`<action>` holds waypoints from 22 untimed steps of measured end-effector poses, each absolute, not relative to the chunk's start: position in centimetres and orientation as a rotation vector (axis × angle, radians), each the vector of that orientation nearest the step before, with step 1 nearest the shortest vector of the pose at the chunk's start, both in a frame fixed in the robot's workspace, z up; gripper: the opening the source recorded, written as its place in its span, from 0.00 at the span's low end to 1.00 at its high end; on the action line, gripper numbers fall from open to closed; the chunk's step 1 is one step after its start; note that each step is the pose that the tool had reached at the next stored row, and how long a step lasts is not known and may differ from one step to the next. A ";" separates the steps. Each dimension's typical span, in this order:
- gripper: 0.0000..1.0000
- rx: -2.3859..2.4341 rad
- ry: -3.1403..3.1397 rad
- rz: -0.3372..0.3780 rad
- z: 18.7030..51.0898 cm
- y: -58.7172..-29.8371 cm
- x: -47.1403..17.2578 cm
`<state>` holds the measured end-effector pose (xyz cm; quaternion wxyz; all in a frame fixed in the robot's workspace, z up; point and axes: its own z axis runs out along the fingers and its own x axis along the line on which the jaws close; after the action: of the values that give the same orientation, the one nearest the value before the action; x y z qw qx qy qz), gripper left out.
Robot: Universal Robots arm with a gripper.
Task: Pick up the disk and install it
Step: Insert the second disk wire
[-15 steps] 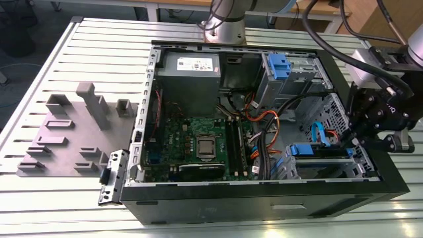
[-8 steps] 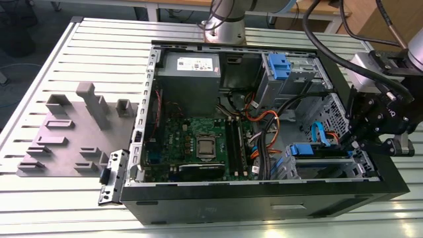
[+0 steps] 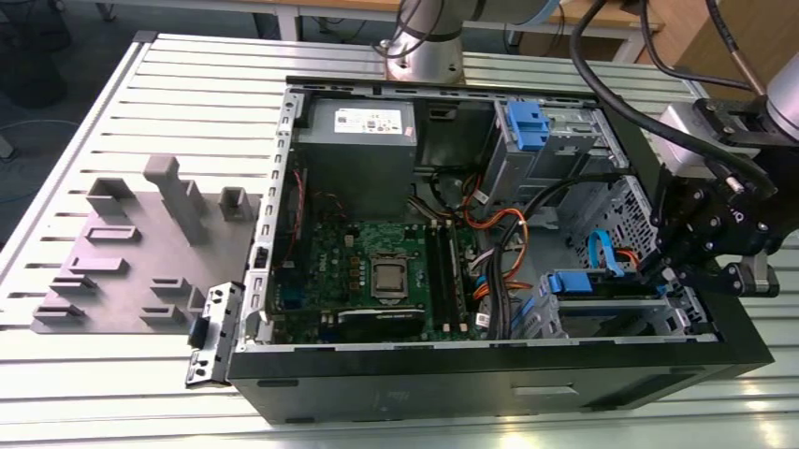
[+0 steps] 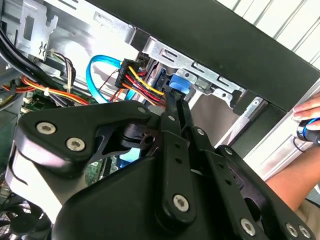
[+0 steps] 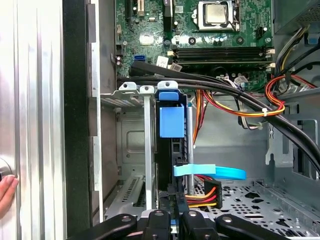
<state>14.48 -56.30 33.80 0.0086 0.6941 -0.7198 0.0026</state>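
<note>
An open computer case [image 3: 500, 369] lies on a table [image 3: 112, 393] made of metal slats. In the exterior view the arm's pincer [image 3: 665, 274] hangs over the case's edge at about 3 o'clock in the picture.

The disk [image 3: 578, 282] is inside the case. It stands on its thin edge in a metal slot [image 3: 612, 313], at about 4 o'clock from the middle of the case. In the first wrist view its blue plastic tab [image 5: 171, 121] faces the camera, and the pincer is right at the near end of the disk. The pincer is nearly shut, but I cannot tell if it has hold of the disk.

A flat light blue cable [image 5: 210, 172] and a plug with red, yellow and black wires [image 5: 212, 192] sit just beside the disk.

The green board [image 3: 381, 271] with its chips lies in the left half of the case. A grey power box [image 3: 359, 122] sits at about 11 o'clock from the board. Another blue drive holder [image 3: 525, 123] sits at about 1 o'clock.

A grey tray [image 3: 131, 257] with blocks on it lies on the table at 9 o'clock from the case.

In the second wrist view a person's hand [image 4: 309, 114] is just outside the case wall.
</note>
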 end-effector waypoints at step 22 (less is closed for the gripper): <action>0.24 2.168 -2.249 0.009 33.5 -56.2 14.5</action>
<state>14.47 -56.24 33.45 0.0089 0.6941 -0.7198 0.0029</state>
